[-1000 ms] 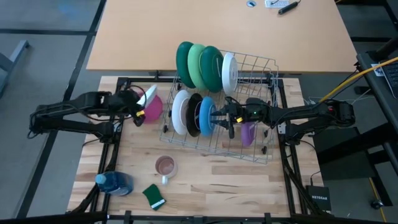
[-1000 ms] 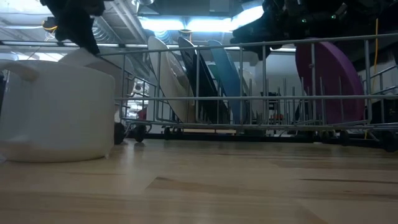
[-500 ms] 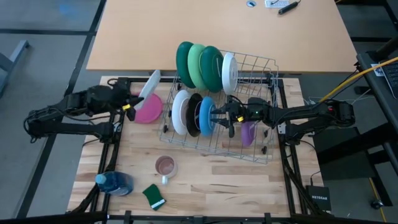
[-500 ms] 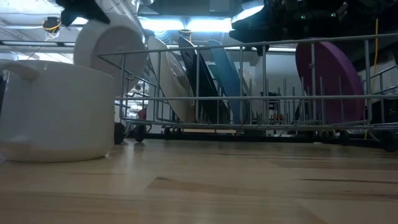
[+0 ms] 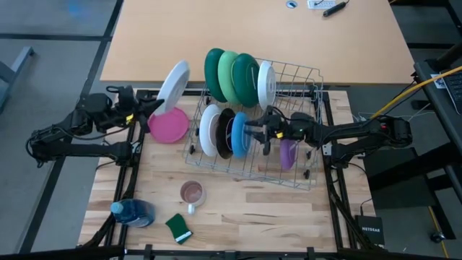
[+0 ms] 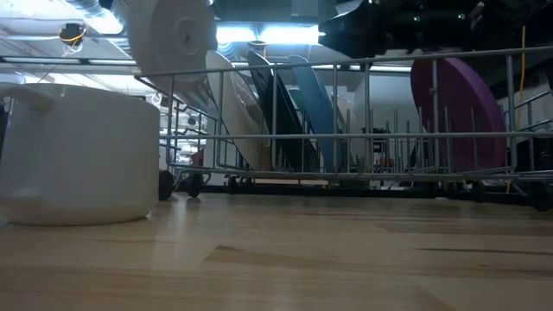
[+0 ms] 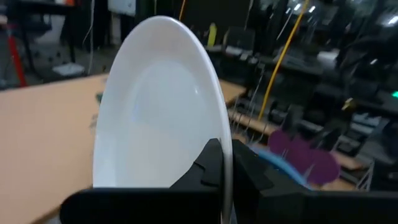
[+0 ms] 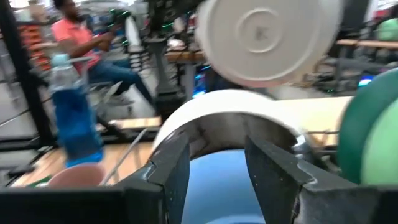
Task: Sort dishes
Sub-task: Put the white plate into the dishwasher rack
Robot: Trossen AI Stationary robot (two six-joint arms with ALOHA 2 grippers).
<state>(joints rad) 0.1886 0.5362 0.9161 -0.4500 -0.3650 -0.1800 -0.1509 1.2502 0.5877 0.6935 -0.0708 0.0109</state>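
The white plate hangs in the air just off the far-left corner of the wire rack, above the pink plate that lies flat on the bench; the left gripper has its jaws pinched on the plate's lower rim, as the left wrist view shows, with the plate standing tall between them. To rack it well, I judge the plate should be kept on edge, turned parallel to the white, black and blue plates already standing in the front row, and lowered into a free slot beside them without knocking the row over. The rim grip is small and the plate is broad, so slow wrist turns would keep it from swinging or slipping. The right gripper sits over the rack at the blue plate, its jaws part open and pointed at that plate's upper part; whether they press on it is unclear. The left arm should keep clear of it.
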